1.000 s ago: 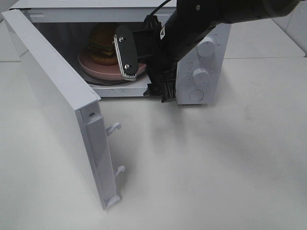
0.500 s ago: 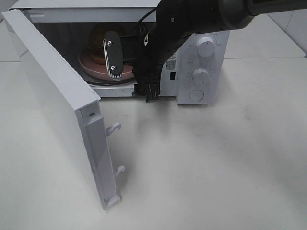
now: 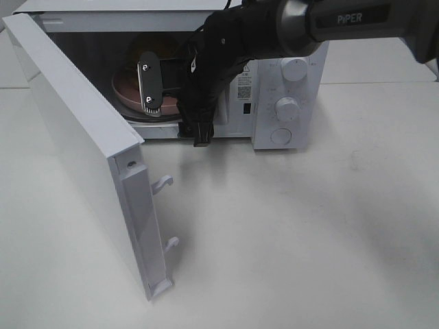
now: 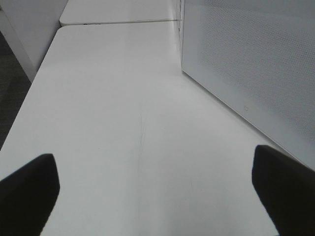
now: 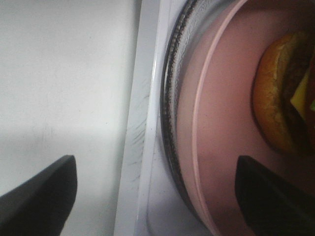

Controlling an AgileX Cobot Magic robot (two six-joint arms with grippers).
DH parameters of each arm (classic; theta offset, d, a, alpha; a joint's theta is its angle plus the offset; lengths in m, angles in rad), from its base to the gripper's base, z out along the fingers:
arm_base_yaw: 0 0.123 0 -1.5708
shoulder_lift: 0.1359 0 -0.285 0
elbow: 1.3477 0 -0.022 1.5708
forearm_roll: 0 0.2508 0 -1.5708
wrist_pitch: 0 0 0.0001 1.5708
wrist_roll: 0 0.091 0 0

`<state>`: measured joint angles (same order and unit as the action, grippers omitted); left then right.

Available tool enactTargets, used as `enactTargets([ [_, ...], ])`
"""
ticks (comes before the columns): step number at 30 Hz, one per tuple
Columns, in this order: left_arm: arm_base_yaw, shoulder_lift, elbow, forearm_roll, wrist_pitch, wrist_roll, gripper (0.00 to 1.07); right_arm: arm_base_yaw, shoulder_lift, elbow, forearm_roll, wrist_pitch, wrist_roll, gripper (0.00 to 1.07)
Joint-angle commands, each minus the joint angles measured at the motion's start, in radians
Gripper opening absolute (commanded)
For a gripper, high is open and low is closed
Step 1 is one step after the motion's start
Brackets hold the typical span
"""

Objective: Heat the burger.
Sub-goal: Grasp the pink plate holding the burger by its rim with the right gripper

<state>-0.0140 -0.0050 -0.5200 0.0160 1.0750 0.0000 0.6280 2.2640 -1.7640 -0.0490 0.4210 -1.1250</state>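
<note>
The burger [image 5: 281, 98] sits on a round pink plate [image 5: 221, 128] on the glass turntable [image 5: 170, 98] inside the open microwave [image 3: 288, 103]. In the high view only a sliver of its brown bun [image 3: 147, 45] shows, above my right gripper [image 3: 153, 96]. That gripper hangs in the oven's mouth in front of the plate [image 3: 123, 90]. It is open [image 5: 157, 196], with its dark fingertips [image 5: 37, 196] spread over the plate's rim and the white sill, and it holds nothing. My left gripper [image 4: 157, 196] is open over bare table beside the door and does not show in the high view.
The microwave door [image 3: 75, 137] swings far out to the left, with its latch hooks [image 3: 163, 182] facing the table's middle. Its outer face [image 4: 246, 64] stands close to the left gripper. Two knobs and a button [image 3: 287, 108] line the control panel. White table [image 3: 288, 233] spreads in front.
My right arm has swung left across the microwave's mouth. Its gripper now covers most of the burger and has stayed open. The burger and plate have not moved.
</note>
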Motion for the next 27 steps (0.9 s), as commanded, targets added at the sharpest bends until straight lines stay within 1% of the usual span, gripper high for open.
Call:
enactTargets([
  [1, 0.001, -0.007, 0.004, -0.003, -0.008, 0.0, 1.01, 0.003, 0.039, -0.058, 0.005, 0.027, 0.027, 0.83],
  [4, 0.001, -0.007, 0.004, -0.003, -0.008, 0.0, 1.01, 0.003, 0.08, -0.115, 0.004, 0.051, 0.044, 0.82],
  [7, 0.001, -0.007, 0.004, -0.003, -0.008, 0.0, 1.01, 0.003, 0.087, -0.123, 0.004, 0.052, 0.046, 0.82],
  [9, 0.001, -0.007, 0.004, -0.003, -0.008, 0.0, 1.01, 0.001, 0.117, -0.165, 0.005, 0.071, 0.047, 0.81],
  [11, 0.001, -0.007, 0.004, -0.003, -0.008, 0.0, 1.01, 0.001, 0.124, -0.175, 0.005, 0.072, 0.047, 0.81],
  [14, 0.001, -0.007, 0.004, -0.003, -0.008, 0.0, 1.01, 0.001, 0.143, -0.193, 0.005, 0.076, 0.047, 0.79],
  [15, 0.001, -0.007, 0.004, -0.003, -0.008, 0.0, 1.01, 0.001, 0.15, -0.199, 0.01, 0.079, 0.047, 0.75],
  [16, 0.001, -0.007, 0.004, -0.003, -0.008, 0.0, 1.01, 0.001, 0.15, -0.199, 0.01, 0.079, 0.047, 0.75],
  [17, 0.001, -0.007, 0.004, -0.003, -0.008, 0.0, 1.01, 0.001, 0.158, -0.199, 0.01, 0.077, 0.047, 0.7],
  [18, 0.001, -0.007, 0.004, -0.003, -0.008, 0.0, 1.01, 0.001, 0.158, -0.199, 0.01, 0.077, 0.047, 0.7],
  [20, 0.001, -0.007, 0.004, -0.003, -0.008, 0.0, 1.01, 0.001, 0.166, -0.199, 0.011, 0.079, 0.047, 0.64],
  [21, 0.001, -0.007, 0.004, -0.003, -0.008, 0.0, 1.01, 0.001, 0.166, -0.199, 0.011, 0.079, 0.047, 0.64],
  [22, 0.001, -0.007, 0.004, -0.003, -0.008, 0.0, 1.01, 0.001, 0.174, -0.199, 0.012, 0.079, 0.047, 0.57],
  [23, 0.001, -0.007, 0.004, -0.003, -0.008, 0.0, 1.01, 0.001, 0.177, -0.199, 0.012, 0.079, 0.047, 0.53],
  [24, 0.001, -0.007, 0.004, -0.003, -0.008, 0.0, 1.01, 0.001, 0.177, -0.199, 0.012, 0.079, 0.047, 0.53],
  [25, 0.001, -0.007, 0.004, -0.003, -0.008, 0.0, 1.01, 0.001, 0.184, -0.199, 0.012, 0.08, 0.047, 0.43],
  [26, 0.001, -0.007, 0.004, -0.003, -0.008, 0.0, 1.01, 0.001, 0.184, -0.199, 0.012, 0.08, 0.047, 0.43],
  [27, 0.001, -0.007, 0.004, -0.003, -0.008, 0.0, 1.01, 0.001, 0.184, -0.199, 0.012, 0.08, 0.047, 0.3],
])
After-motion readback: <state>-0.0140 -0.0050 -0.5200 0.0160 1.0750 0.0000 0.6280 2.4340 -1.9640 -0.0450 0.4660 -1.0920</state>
